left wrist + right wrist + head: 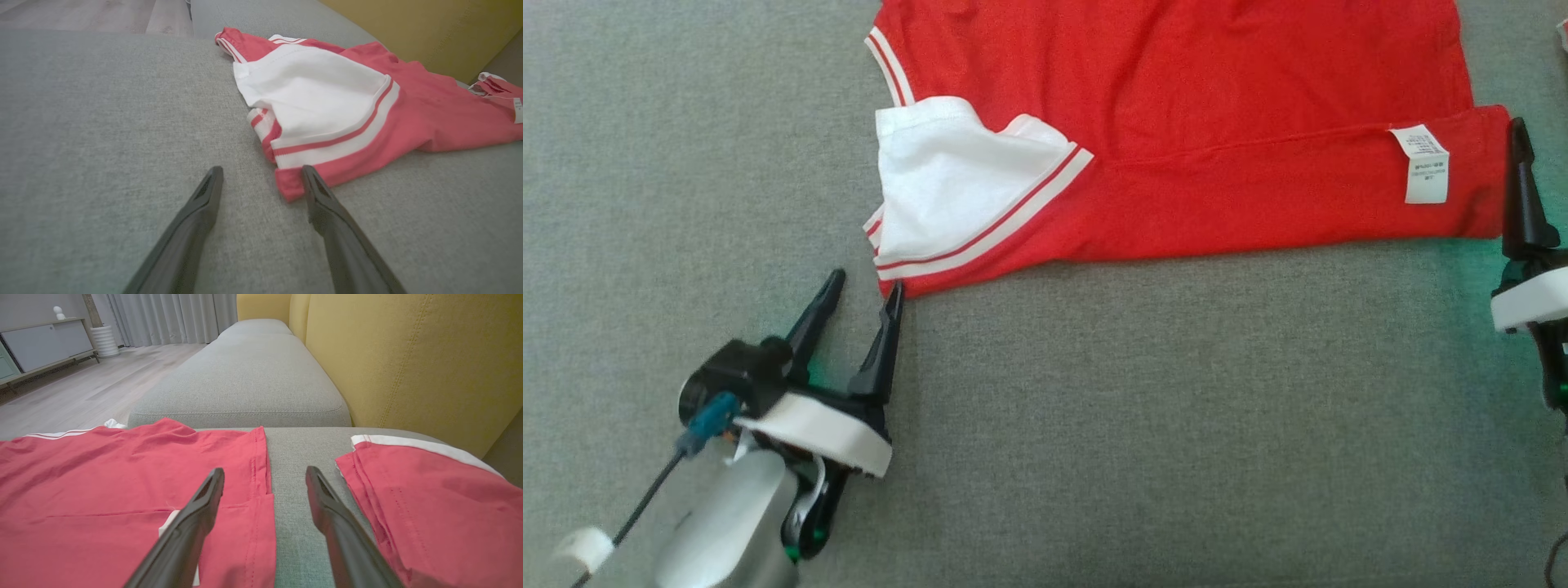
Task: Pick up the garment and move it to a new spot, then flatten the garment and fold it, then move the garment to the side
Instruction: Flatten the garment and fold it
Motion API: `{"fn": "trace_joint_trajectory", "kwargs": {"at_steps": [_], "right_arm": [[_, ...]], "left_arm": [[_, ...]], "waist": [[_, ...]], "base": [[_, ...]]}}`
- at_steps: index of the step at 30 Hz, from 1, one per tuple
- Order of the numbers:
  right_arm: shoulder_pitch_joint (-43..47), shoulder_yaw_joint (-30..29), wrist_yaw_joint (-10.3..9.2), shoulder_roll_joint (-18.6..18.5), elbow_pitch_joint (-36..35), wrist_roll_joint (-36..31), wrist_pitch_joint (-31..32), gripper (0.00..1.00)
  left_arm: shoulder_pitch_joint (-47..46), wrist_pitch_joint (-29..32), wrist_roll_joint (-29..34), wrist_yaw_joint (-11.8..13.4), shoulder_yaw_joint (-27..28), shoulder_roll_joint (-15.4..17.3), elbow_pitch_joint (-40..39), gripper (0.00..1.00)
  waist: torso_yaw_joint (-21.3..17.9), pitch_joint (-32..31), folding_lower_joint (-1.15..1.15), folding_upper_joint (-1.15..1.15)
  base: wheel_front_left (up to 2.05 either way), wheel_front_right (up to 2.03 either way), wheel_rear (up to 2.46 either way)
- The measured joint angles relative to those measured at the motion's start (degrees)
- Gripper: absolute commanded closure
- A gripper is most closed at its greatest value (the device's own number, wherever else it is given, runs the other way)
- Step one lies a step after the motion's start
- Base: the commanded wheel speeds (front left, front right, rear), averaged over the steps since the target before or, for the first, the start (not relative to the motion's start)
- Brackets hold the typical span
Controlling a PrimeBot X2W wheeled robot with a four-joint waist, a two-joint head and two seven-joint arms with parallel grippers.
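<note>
A red garment with white striped trim and a white inner panel lies partly folded on the grey sofa seat, a white care label near its right end. My left gripper stands open just below the garment's lower left corner, one finger touching that corner. My right gripper is open at the garment's right hem, its left finger over the red cloth, its right finger over bare seat. In the head view one dark finger of it rises beside the hem.
A second red garment with white trim lies folded to the right of my right gripper. The yellow sofa back runs along the far side. Bare grey seat spreads in front of the garment. Beyond the cushions is wood floor.
</note>
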Motion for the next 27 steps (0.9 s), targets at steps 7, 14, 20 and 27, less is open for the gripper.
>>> {"fn": "trace_joint_trajectory", "kwargs": {"at_steps": [7, 14, 20, 27], "right_arm": [[0.01, -0.74, 0.0, 0.18, -0.76, -0.31, 0.25, 0.0], [0.03, -0.93, 0.0, 0.59, -0.77, -0.73, 0.25, 0.0], [0.3, -1.04, 0.0, 2.68, 1.59, -0.66, 3.74, 0.0], [0.21, -1.88, 0.0, 5.69, 6.33, 0.6, 10.28, 0.0]], "left_arm": [[-3.82, 1.21, 0.0, -0.6, -0.67, -0.71, 2.96, 0.16], [-4.78, 1.78, 0.01, -1.92, -1.99, -0.33, 3.31, 1.0], [-4.16, 1.14, 0.0, -2.01, -1.93, 0.21, 2.07, 1.0], [-2.86, 1.13, -0.01, -1.55, -2.02, 0.56, -0.51, 1.0]], "waist": [[-0.52, 0.82, 0.0, 0.0], [-0.61, 0.9, 0.0, 0.0], [-0.54, 0.3, 0.01, 0.0], [0.13, 0.26, 0.01, 0.0]], "base": [[0.0, 0.0, 0.0], [0.0, 0.0, 0.0], [0.0, 0.0, 0.0], [0.0, 0.0, 0.0]]}}
